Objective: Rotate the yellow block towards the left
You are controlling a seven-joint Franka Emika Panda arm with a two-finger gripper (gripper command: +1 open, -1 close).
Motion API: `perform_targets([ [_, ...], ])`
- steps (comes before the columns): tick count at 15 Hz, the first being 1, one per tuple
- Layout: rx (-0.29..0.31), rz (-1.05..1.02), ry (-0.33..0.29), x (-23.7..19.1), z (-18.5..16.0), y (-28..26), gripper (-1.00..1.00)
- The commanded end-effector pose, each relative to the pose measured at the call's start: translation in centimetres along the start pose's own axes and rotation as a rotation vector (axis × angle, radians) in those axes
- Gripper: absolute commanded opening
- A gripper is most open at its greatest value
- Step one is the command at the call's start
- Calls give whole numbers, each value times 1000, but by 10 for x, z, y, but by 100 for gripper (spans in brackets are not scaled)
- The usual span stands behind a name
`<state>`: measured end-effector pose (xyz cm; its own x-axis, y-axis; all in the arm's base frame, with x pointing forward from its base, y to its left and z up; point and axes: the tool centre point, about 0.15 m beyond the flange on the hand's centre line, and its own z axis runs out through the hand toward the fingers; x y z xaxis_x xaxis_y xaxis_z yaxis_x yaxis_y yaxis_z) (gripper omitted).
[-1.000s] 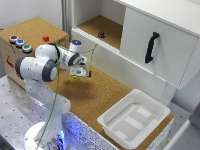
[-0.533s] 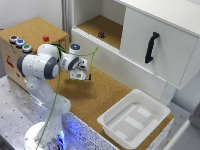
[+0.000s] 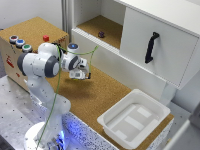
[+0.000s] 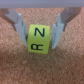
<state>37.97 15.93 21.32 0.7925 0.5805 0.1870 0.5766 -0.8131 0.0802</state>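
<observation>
From my wrist view the yellow block [image 4: 39, 39] sits squarely between the pincer [image 4: 40, 36] fingers, which are closing on both side faces, down near the cork desk [image 3: 100, 95]; I judge a wrist twist leftward comes next

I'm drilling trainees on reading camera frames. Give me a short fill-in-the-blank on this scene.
1. The pincer is closing on the ____ block.
2. The letters on the block's near face are Z and ____.
3. The white tray rests on the ____ surface.
4. The purple block sits inside the open ____.

Answers: yellow; R; cork; cabinet
</observation>
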Motion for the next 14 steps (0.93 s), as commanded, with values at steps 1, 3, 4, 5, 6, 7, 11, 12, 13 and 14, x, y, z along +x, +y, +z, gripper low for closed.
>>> perform_targets([
  [1, -8, 32, -39, 19, -26, 13, -100],
  [3, -2, 11, -39, 22, -29, 14, -100],
  [4, -1, -11, -41, 23, -30, 16, -100],
  [5, 0, -35, -45, 23, -29, 19, -100],
  [6, 26, -60, -43, 24, -26, 22, -100],
  [7, 43, -126, -45, 25, -24, 24, -100],
  [11, 179, -449, -53, 22, -28, 30, -100],
  [12, 213, -543, -60, 18, -30, 29, -100],
  [13, 226, -630, -56, 14, -29, 27, -100],
  [14, 234, -715, -43, 10, -29, 23, -100],
])
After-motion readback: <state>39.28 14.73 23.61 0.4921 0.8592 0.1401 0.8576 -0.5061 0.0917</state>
